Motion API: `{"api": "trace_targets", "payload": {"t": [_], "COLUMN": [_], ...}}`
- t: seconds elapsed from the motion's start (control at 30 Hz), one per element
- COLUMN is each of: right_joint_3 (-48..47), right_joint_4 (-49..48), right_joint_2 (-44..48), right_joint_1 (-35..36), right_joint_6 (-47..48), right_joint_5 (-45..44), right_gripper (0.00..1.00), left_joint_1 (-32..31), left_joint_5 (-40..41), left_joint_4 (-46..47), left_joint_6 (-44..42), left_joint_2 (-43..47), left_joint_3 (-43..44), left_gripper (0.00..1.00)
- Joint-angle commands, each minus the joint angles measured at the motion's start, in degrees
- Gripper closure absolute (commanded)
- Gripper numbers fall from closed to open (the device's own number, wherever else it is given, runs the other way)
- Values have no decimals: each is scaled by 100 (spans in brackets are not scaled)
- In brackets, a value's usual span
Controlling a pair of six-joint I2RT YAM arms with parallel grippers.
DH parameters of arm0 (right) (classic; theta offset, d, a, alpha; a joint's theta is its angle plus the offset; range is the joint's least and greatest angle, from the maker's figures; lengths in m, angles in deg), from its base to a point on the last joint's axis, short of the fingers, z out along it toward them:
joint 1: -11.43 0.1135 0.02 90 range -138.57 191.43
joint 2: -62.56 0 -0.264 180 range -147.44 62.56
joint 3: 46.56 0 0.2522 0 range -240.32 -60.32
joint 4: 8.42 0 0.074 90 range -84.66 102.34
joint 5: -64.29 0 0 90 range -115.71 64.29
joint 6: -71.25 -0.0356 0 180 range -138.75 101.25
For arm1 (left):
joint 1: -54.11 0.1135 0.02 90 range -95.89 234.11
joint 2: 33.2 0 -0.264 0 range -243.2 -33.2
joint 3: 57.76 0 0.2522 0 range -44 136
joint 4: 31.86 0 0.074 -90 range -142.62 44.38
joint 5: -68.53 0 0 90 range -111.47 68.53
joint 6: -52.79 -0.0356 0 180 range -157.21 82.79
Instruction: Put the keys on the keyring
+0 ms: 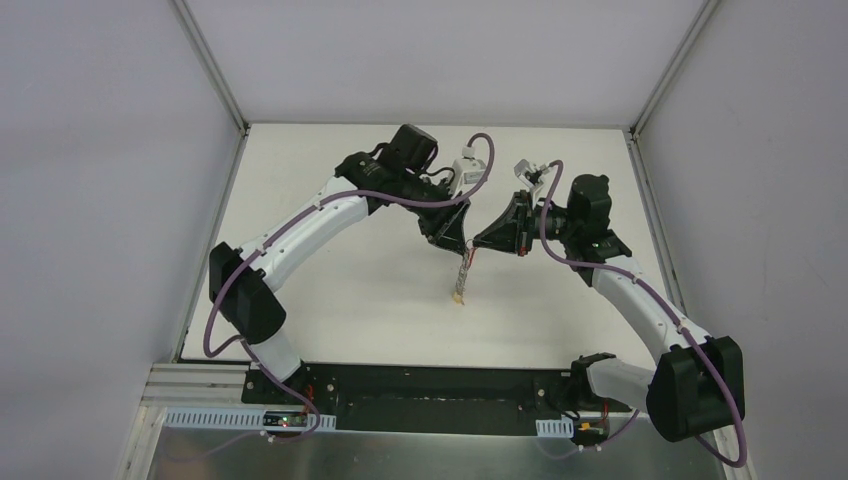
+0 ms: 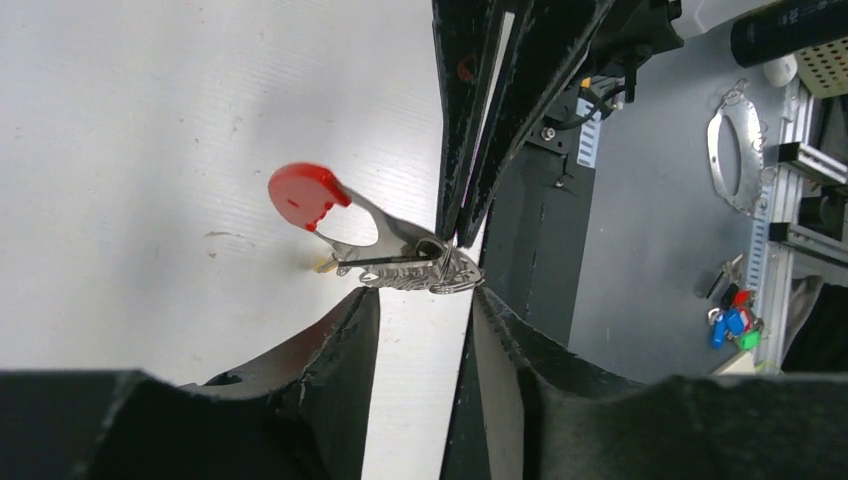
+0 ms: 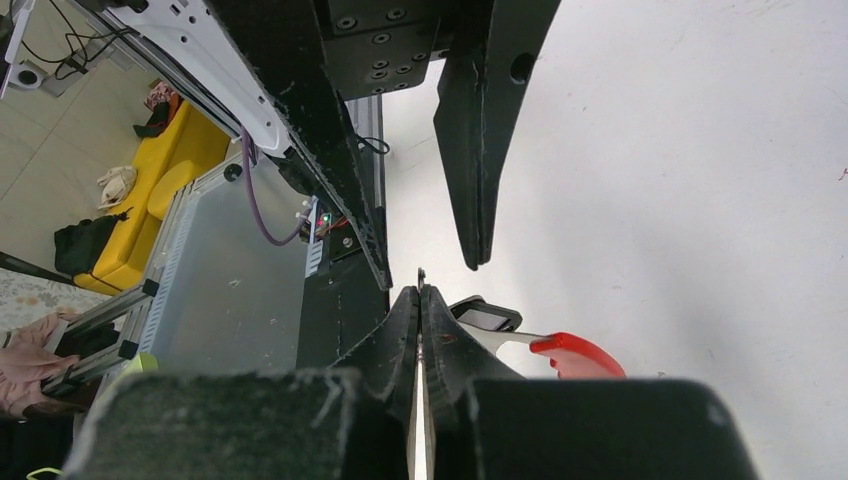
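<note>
1. The right fingers (image 2: 455, 120) are pressed shut on the top of the keys (image 2: 425, 272). The bunch hangs over the middle of the surface (image 1: 340, 300), likely held up and steady for threading.
2. The left fingers (image 2: 340, 340) stand partly apart just beside the bunch and clamp nothing. They seem placed to take a fresh hold.
3. The red-ended metal piece juts sideways, and the yellow-headed key (image 1: 457, 296) dangles lowest.
4. I can pick out the keyring. No container is in view.
</note>
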Motion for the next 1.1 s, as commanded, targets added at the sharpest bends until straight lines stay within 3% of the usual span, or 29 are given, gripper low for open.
{"api": "trace_targets", "payload": {"t": [0.0, 0.13, 0.27, 0.73, 1.07], "right_joint_3": [-286, -286, -287, -282, -296], "right_joint_4": [-256, -301, -301, -316, -363], "right_joint_2": [43, 12, 16, -1, -67], "right_joint_1": [-44, -40, -51, -78, -82], "right_joint_6": [-89, -144, -158, -189, -236], "right_joint_5": [246, 264, 284, 366, 346], "right_gripper": [100, 100, 100, 100, 100], "left_joint_1": [101, 120, 128, 278, 234], "left_joint_5": [-142, -206, -177, -238, -457], "left_joint_4": [377, 516, 491, 879, 1426], "left_joint_6": [-400, -566, -776, -675, -161], "left_joint_2": [464, 525, 483, 420, 248], "left_joint_3": [-306, -493, -499, -756, -1044], "left_gripper": [57, 47, 45, 50, 54]}}
